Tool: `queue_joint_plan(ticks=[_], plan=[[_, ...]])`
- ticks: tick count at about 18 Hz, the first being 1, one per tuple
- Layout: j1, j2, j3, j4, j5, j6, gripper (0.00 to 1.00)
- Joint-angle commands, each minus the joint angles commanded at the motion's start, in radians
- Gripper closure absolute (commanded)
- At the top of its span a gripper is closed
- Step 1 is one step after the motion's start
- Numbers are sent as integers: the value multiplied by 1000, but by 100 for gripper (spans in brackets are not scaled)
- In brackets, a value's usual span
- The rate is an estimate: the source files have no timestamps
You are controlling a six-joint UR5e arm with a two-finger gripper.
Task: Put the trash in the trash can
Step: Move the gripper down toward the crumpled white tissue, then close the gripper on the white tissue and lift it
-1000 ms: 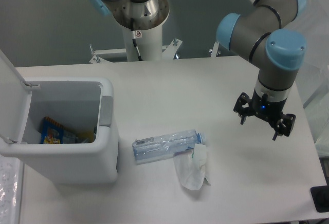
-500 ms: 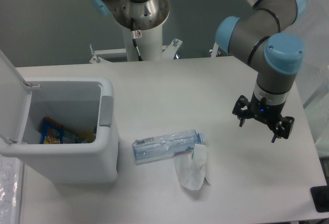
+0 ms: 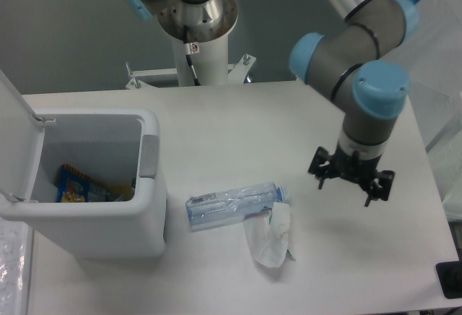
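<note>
A pale grey-white bench [image 3: 238,120] carries everything. At its left stands the white trash can [image 3: 108,217], lid open. Near the front middle the crushed clear water bottle [image 3: 231,204] lies on its side, blue cap pointing right. The crumpled white wrapper [image 3: 273,239] lies just beside it, touching the bottle near its cap end.

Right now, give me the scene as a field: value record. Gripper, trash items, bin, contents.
gripper: open, empty, above the table right of the trash, touching nothing
bottle: clear crushed plastic bottle, lying on its side on the table, blue cap end toward the gripper
wrapper: crumpled white wrapper, on the table, against the bottle's cap end
trash can: white bin, left side of the table, lid open
bin contents: blue and yellow snack packet
trash in bin: neither item yet
</note>
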Motion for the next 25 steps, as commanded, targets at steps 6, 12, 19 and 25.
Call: queue_joint_plan(ticks=[6,12,19,25], plan=[[-74,-78,5,5,0,-164,0],[-86,-92,0,3,0,-206,0],[-121,-124,1,13,58,-233,17],[-124,-124,9,11,58,-273,88]])
